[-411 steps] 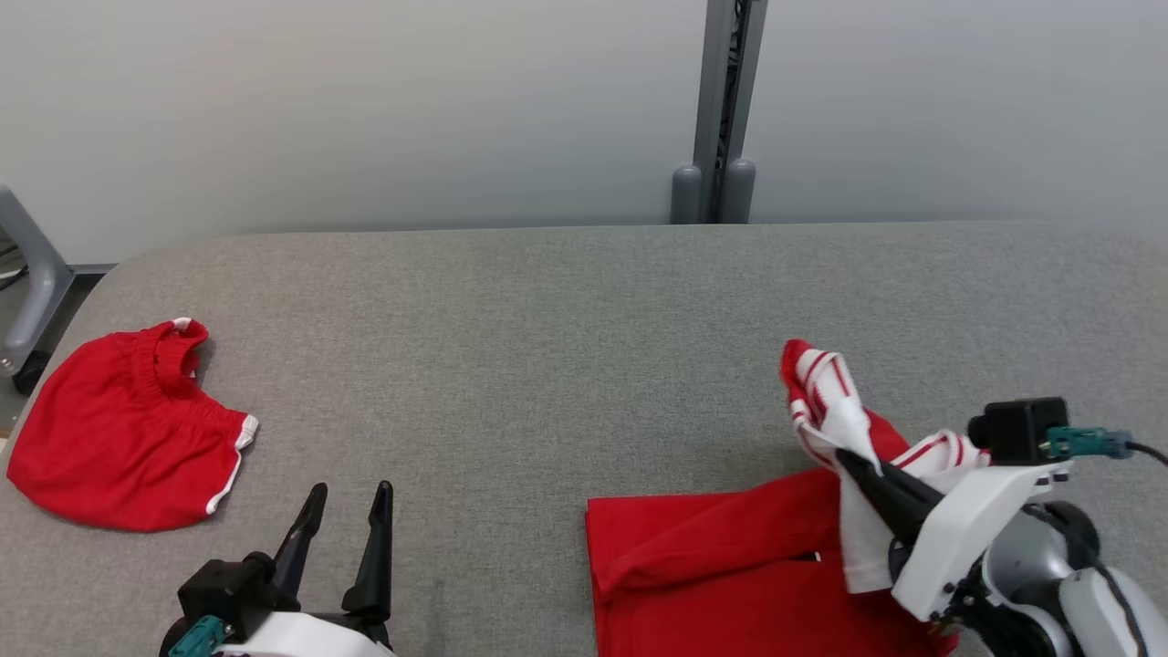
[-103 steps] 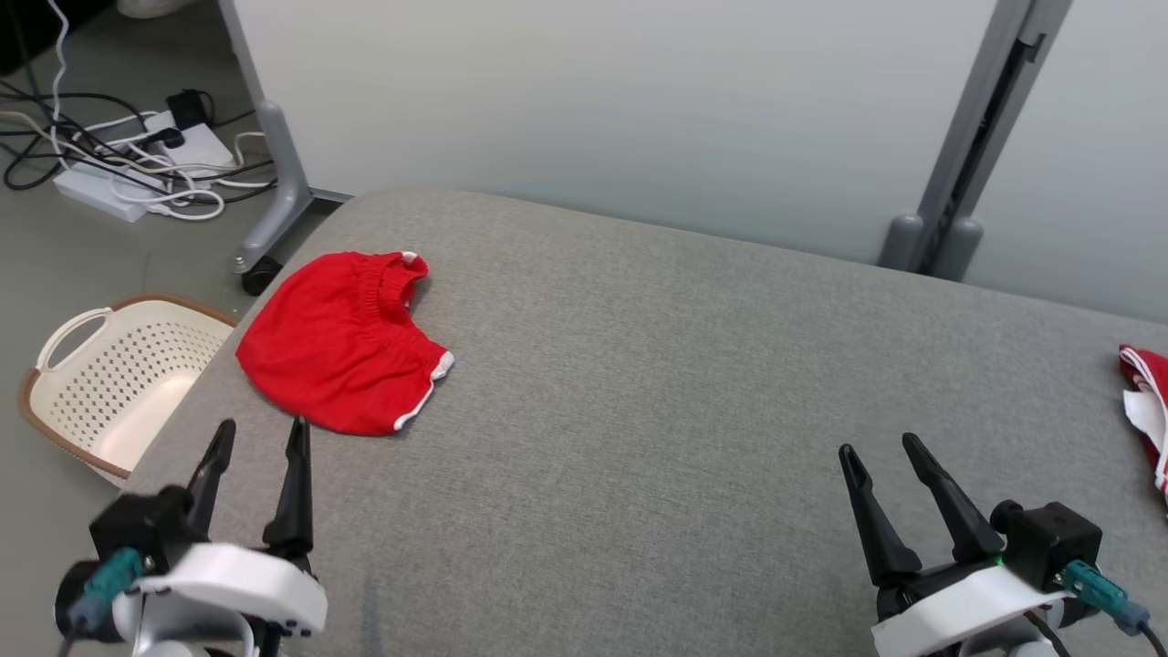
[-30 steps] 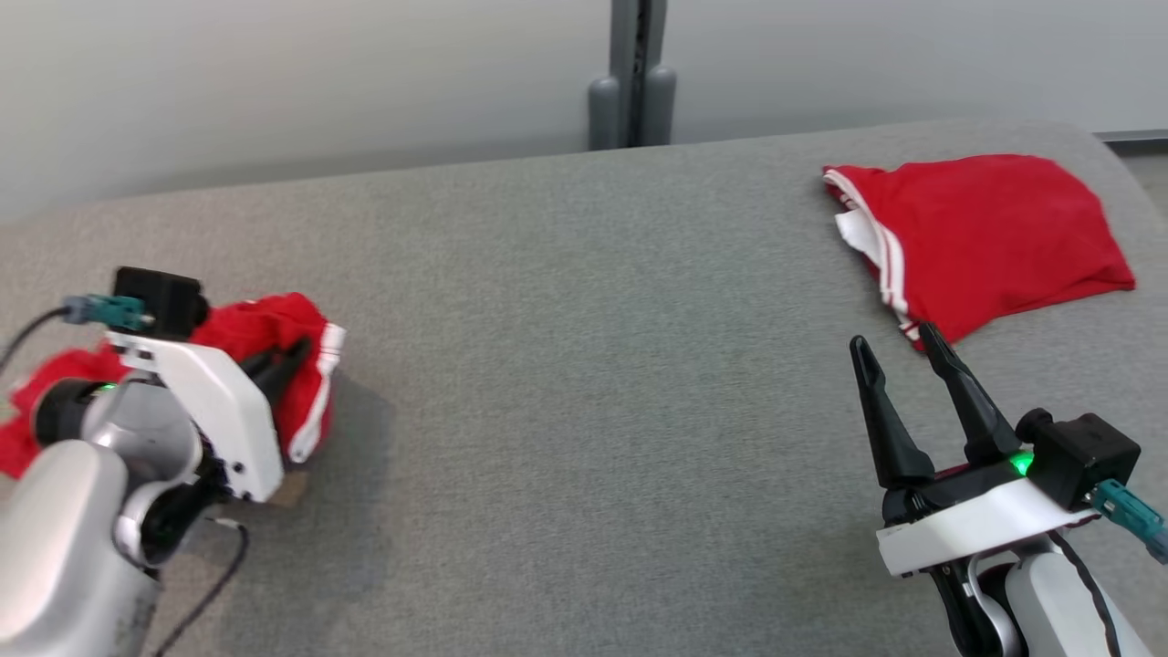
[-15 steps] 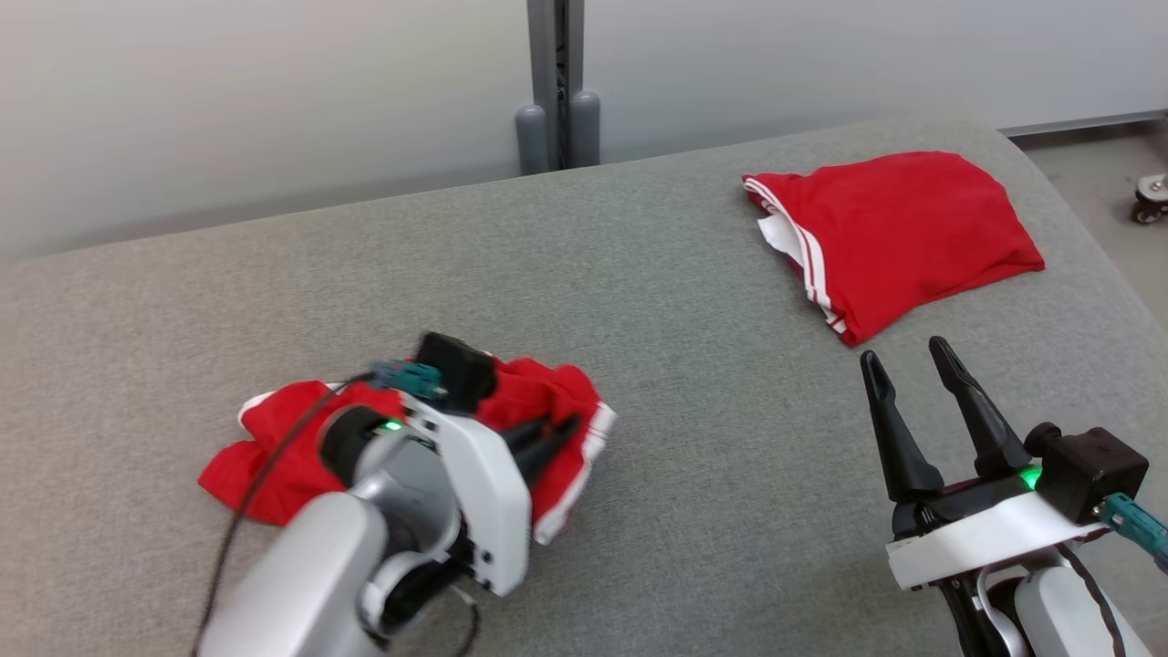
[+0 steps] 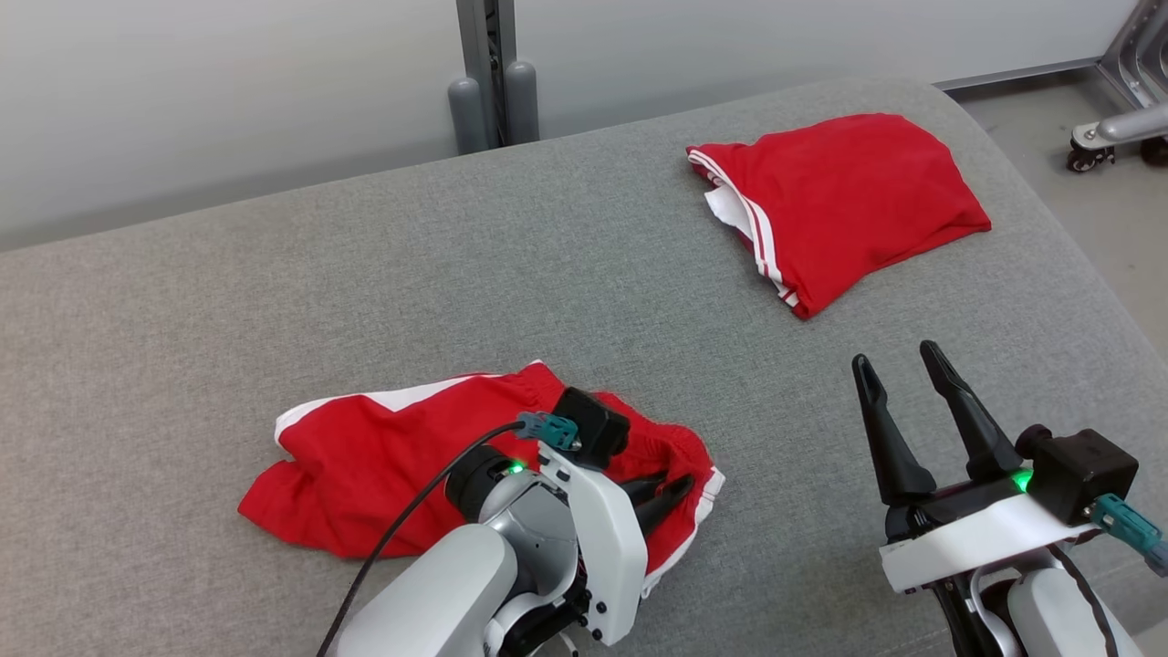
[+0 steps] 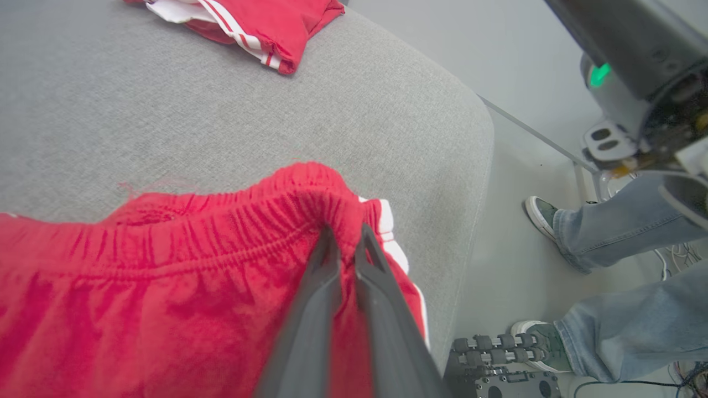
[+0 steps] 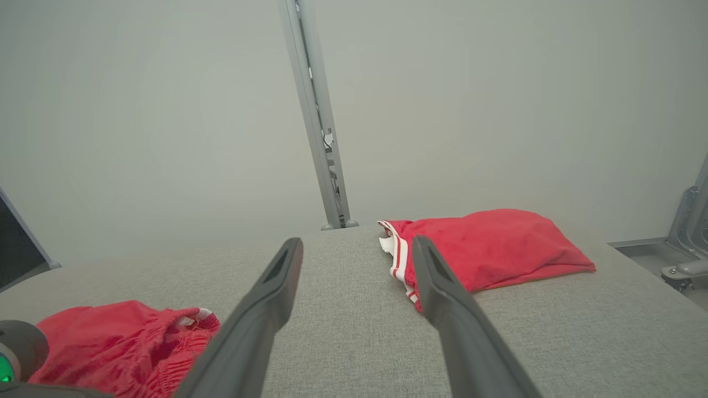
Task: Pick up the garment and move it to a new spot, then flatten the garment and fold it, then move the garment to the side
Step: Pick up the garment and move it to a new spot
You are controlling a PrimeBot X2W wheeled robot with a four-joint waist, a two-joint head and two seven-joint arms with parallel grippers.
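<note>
The garment [image 5: 383, 452], red shorts with white trim, lies crumpled on the grey table [image 5: 274, 274] near its front edge. My left gripper [image 5: 671, 488] is shut on the elastic waistband at the garment's right end. In the left wrist view the fingers [image 6: 345, 237] pinch the gathered red band [image 6: 166, 276]. My right gripper [image 5: 894, 358] stands open at the lower right above bare table, with nothing between its fingers [image 7: 357, 242]. In the right wrist view the garment [image 7: 121, 337] shows at the lower left.
A second red garment [image 5: 849, 196], folded, lies at the table's far right corner. A grey post [image 5: 484, 73] stands behind the table and a wheeled frame [image 5: 1113, 128] beyond its right end. A person's legs in jeans [image 6: 608, 232] stand on the floor off the table's end.
My left gripper has dragged the garment rightward toward the table's middle, and the cloth now trails out longer behind it. The head view has turned as well. The right gripper stays open.
</note>
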